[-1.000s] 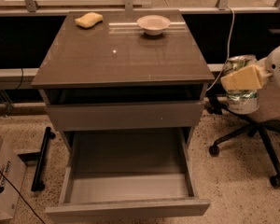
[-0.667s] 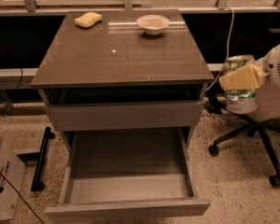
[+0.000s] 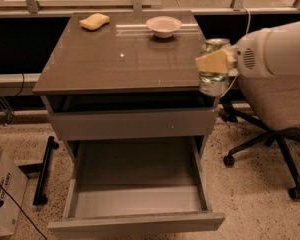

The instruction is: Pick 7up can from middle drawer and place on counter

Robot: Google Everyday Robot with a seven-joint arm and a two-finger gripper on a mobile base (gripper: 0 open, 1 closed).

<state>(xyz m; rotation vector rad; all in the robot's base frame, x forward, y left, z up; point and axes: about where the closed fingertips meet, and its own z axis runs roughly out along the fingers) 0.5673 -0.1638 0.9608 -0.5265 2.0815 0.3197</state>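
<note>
The 7up can (image 3: 213,77), silvery with green marks and a shiny top, is held upright in the air at the right front corner of the counter (image 3: 125,59). My gripper (image 3: 214,62), with pale yellow fingers (image 3: 210,61), is shut on the can; its white arm comes in from the right. The can's base sits about level with the counter edge. The middle drawer (image 3: 140,204) is pulled fully open below, with nothing on its grey floor.
A white bowl (image 3: 163,25) and a yellow sponge (image 3: 95,21) sit at the counter's back. An office chair (image 3: 277,109) stands right of the cabinet. A cardboard box (image 3: 2,194) and a black bar (image 3: 44,171) lie on the floor at left.
The gripper with the can has moved left, from beside the cabinet to the counter's right front corner.
</note>
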